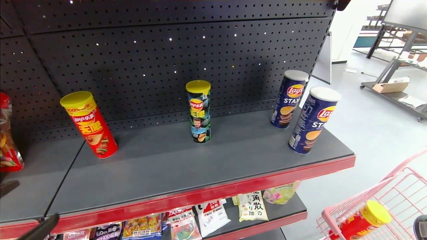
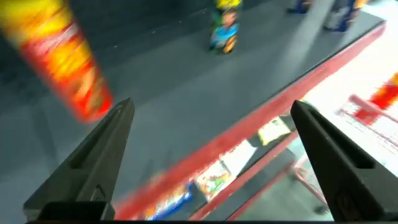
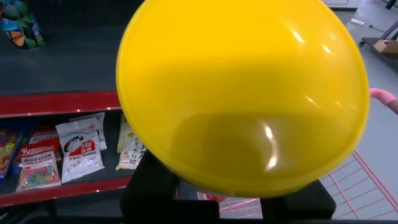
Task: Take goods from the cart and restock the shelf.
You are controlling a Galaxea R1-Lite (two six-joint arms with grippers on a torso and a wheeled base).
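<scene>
My right gripper [image 1: 421, 227] sits just outside the lower right edge of the head view, at the lid end of the red chip can [image 1: 357, 224], which lies tilted in the pink cart [image 1: 405, 180]. Its yellow lid [image 3: 242, 93] looms right in front of my right wrist camera, and that grip is closed on the can. I'd want my hold on the barrel rather than the lid, which could pop off. Then I'd lift clear of the cart's wires and stand the can upright on the grey shelf [image 1: 200, 166], in the open stretch beside the red can [image 1: 89, 124] at centre left. My left gripper [image 2: 211, 106] is spread wide and empty at the lower left, by the shelf's red edge.
</scene>
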